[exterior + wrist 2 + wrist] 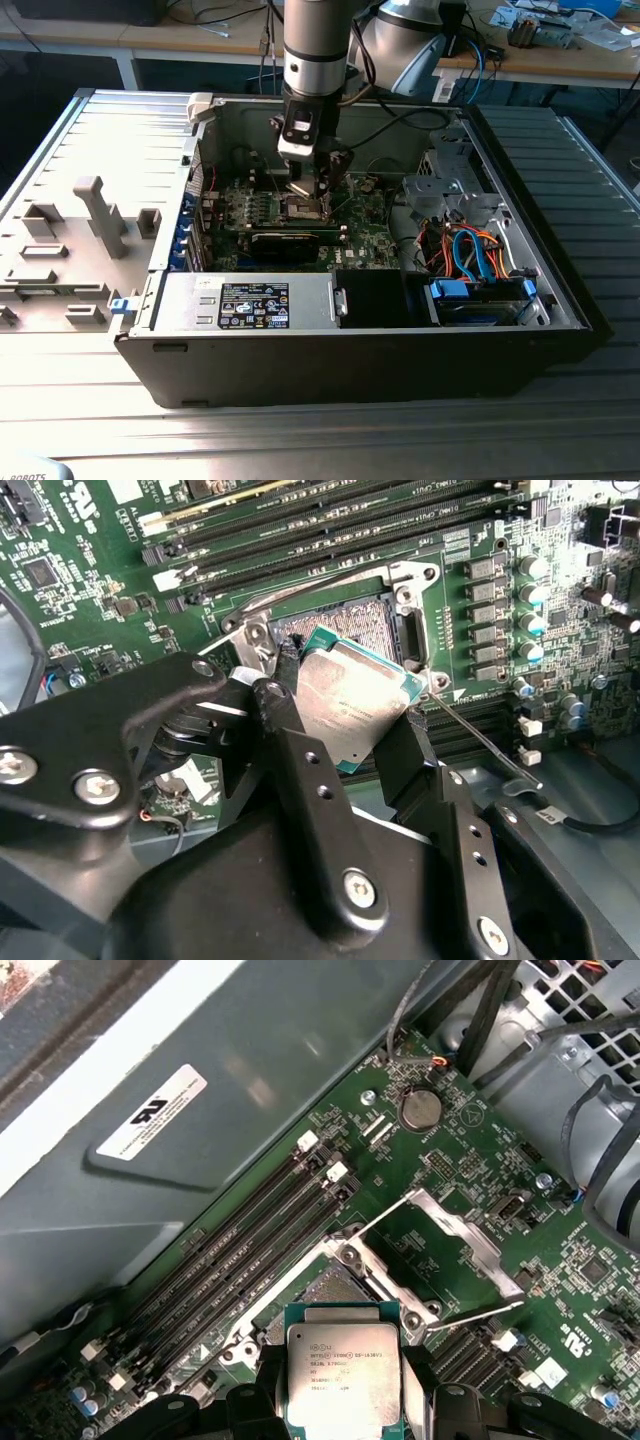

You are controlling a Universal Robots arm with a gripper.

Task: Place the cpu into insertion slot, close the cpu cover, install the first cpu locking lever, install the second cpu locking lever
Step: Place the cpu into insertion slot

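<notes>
Now | gripper grasping cpu by opposite edges | metal top up | over insertion slot

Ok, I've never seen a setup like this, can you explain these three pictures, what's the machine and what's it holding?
It is a robot arm hanging down into an open computer case that lies on a grey table. The exterior view comes from a camera off the arm; both wrist views come from cameras riding on it, looking at the green board. Its two black fingers grip the cpu, a square silver chip, by its edges, over the slot. The metal cover beside the slot is open.
</notes>
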